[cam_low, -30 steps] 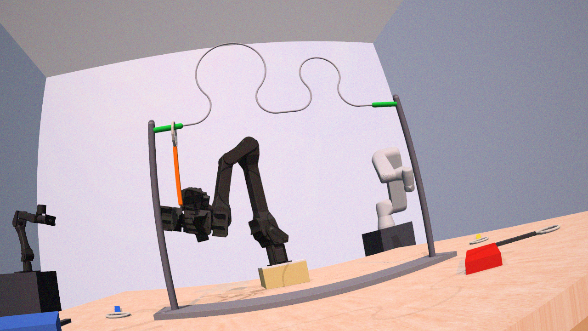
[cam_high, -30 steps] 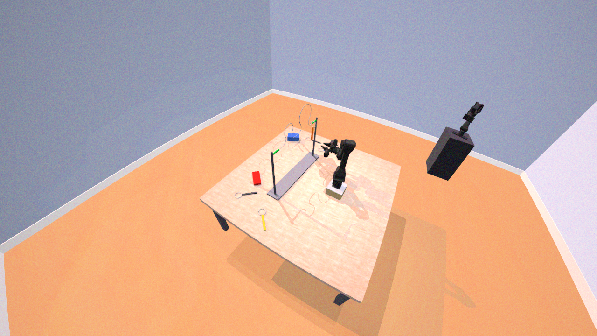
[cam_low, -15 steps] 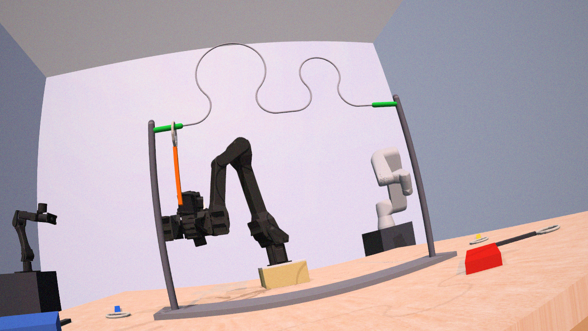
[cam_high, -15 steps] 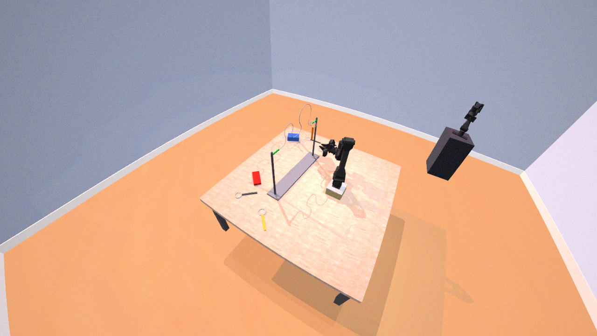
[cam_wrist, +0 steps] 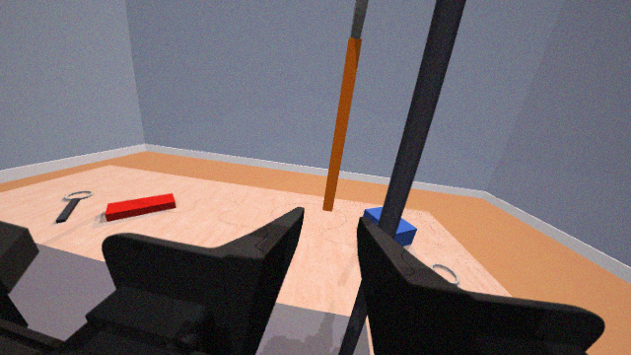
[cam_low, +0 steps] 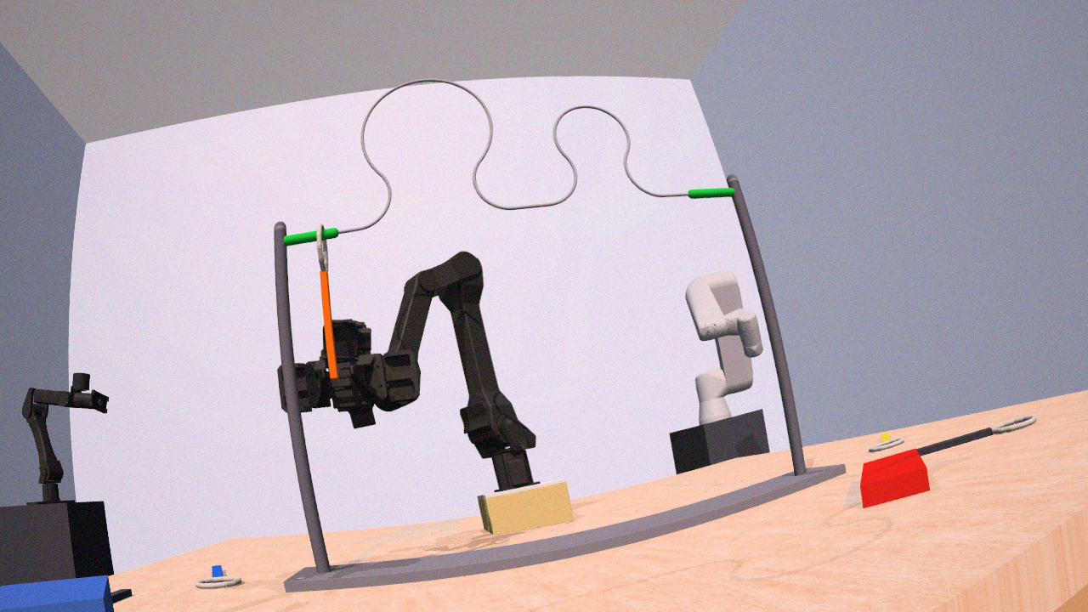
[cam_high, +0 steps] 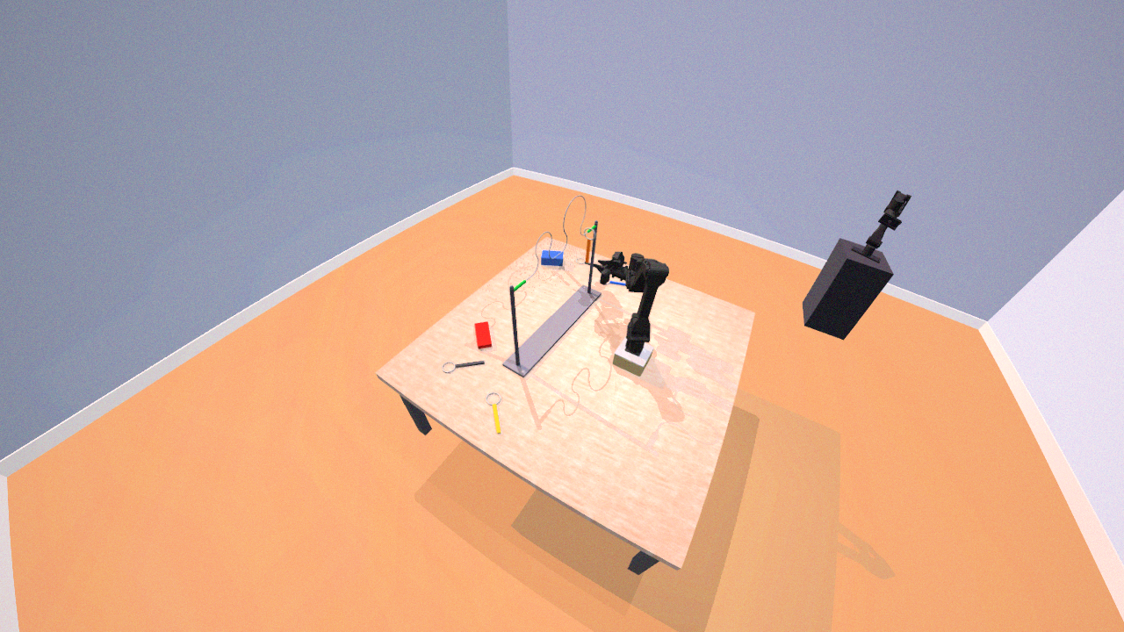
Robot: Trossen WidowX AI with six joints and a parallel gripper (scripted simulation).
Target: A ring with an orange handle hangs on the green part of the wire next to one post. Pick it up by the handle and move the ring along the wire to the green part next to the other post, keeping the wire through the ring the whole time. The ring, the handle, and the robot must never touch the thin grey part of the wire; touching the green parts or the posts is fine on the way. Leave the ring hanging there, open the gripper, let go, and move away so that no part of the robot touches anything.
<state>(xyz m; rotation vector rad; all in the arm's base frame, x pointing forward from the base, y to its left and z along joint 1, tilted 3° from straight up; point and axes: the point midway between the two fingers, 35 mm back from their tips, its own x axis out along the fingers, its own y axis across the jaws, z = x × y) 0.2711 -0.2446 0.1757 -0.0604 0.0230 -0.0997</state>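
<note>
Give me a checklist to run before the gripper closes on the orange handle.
1. Ring hanging on the green part beside the post: ok.
2. Wire passes through the ring: ok.
3. Gripper open, holding nothing: ok.
4. Orange handle between the fingers: not ok; in the wrist view it hangs beyond the fingertips.
5. Arm away from the thin grey wire: ok, wire is far above.
6. Finger apart from the post: cannot tell.
</note>
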